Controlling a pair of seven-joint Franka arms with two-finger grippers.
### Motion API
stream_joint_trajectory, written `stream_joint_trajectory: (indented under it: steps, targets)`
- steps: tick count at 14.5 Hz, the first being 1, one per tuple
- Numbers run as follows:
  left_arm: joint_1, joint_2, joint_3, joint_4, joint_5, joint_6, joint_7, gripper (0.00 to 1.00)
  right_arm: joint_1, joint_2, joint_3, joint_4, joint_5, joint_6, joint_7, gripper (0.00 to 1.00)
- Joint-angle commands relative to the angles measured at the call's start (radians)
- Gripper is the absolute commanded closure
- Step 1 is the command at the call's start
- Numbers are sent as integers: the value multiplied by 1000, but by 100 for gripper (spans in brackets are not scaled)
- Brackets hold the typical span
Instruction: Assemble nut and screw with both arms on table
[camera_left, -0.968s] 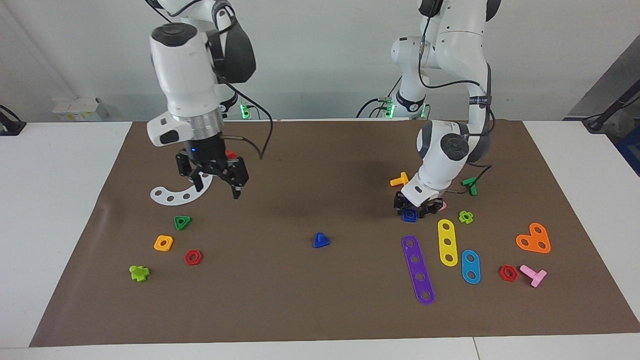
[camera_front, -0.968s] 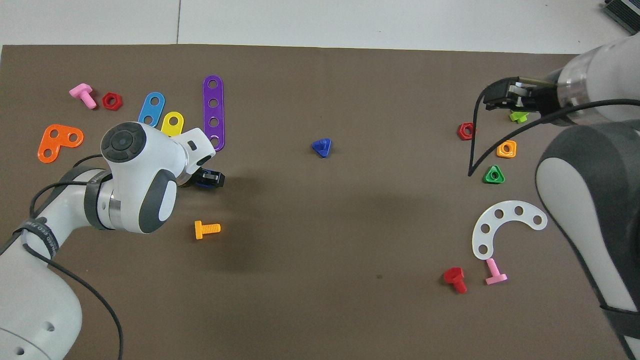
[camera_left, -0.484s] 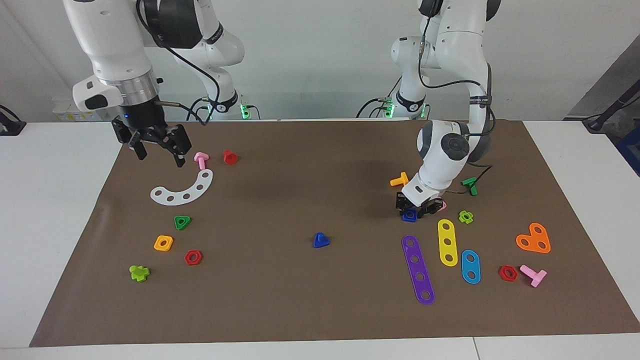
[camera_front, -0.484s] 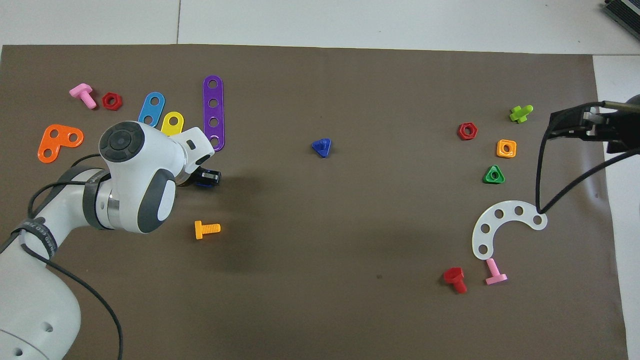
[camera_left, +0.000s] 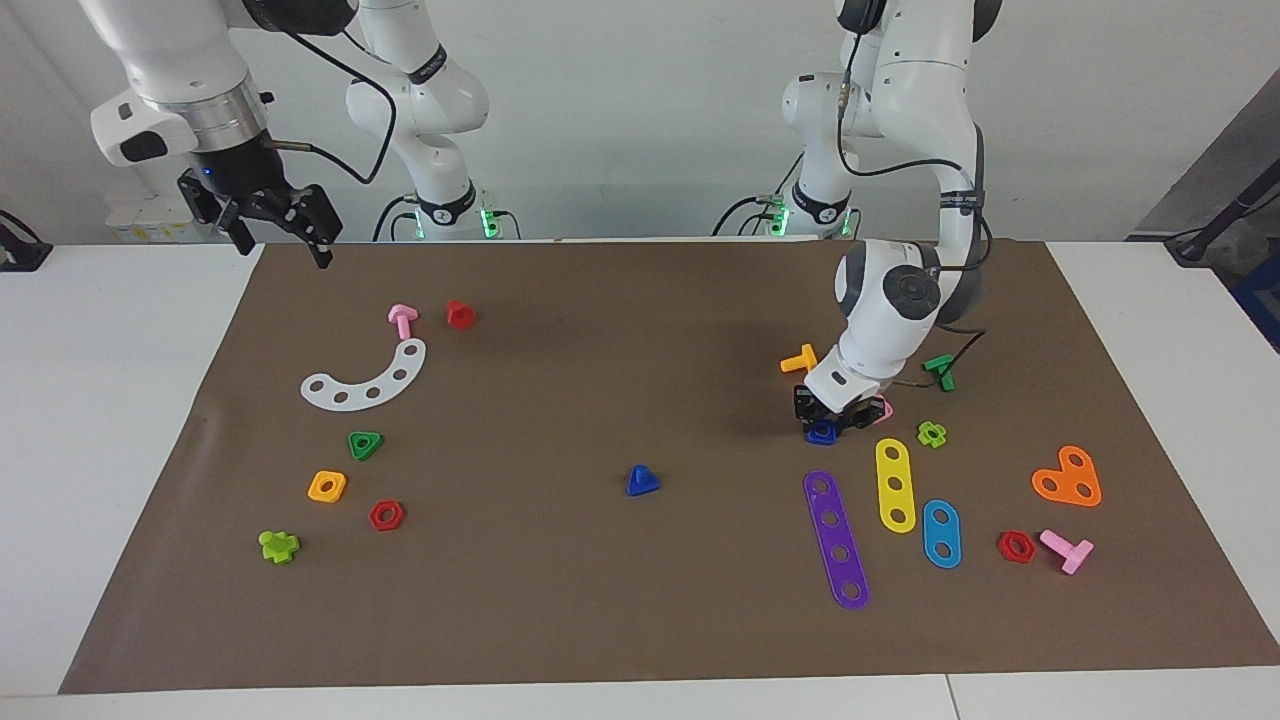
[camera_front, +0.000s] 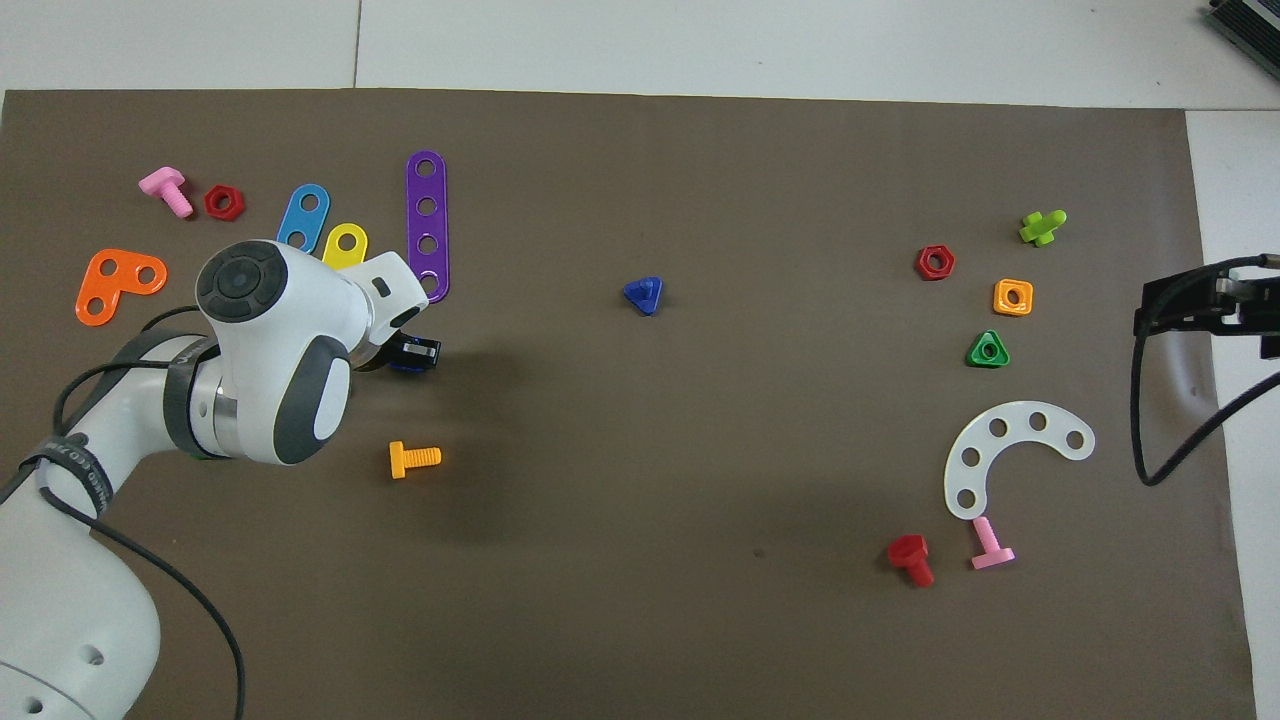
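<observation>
The dark-blue square nut (camera_left: 821, 432) lies on the brown mat (camera_left: 600, 600) toward the left arm's end; only a sliver of it shows in the overhead view (camera_front: 403, 366). My left gripper (camera_left: 826, 413) is down on it, fingers closed on its sides; it also shows in the overhead view (camera_front: 415, 352). The dark-blue triangular-headed screw (camera_left: 641, 481) lies alone mid-mat, also in the overhead view (camera_front: 643, 295). My right gripper (camera_left: 280, 232) hangs open and empty, raised over the mat's side edge at the right arm's end (camera_front: 1190, 305).
A pink nut (camera_left: 885, 410), orange bolt (camera_left: 800, 359), green bolt (camera_left: 940, 371), purple strip (camera_left: 836, 540) and yellow strip (camera_left: 895, 484) crowd the left gripper. A white curved strip (camera_left: 366, 378), green triangular nut (camera_left: 365, 444) and orange square nut (camera_left: 327, 486) lie toward the right arm's end.
My right gripper has risen and swung away from over the small nuts to the mat's side edge. My left gripper has stayed at the nut, shifting only slightly.
</observation>
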Motion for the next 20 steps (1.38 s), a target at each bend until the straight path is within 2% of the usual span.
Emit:
stream_joint_trajectory:
  steps: [1,4,7,11,15,20]
  targets:
    - [-18,12,15,67,-2,-60,-26,87,5,-32,-28,-36,17,-5,-31,0]
    - [-46,25,16,135,-2,-124,-103,96,27,-28,-79,-35,59,-7,-31,0]
    - [-101,59,16,242,-4,-195,-248,97,25,-29,-79,-35,59,-7,-30,0]
    - [-209,90,21,336,-2,-247,-442,99,27,-34,-78,-44,62,-5,-25,0]
    - [-281,208,21,579,-2,-362,-545,100,25,-34,-76,-41,63,-5,-27,0]
    - [-321,320,26,747,0,-367,-568,100,25,-34,-76,-41,63,-5,-27,0]
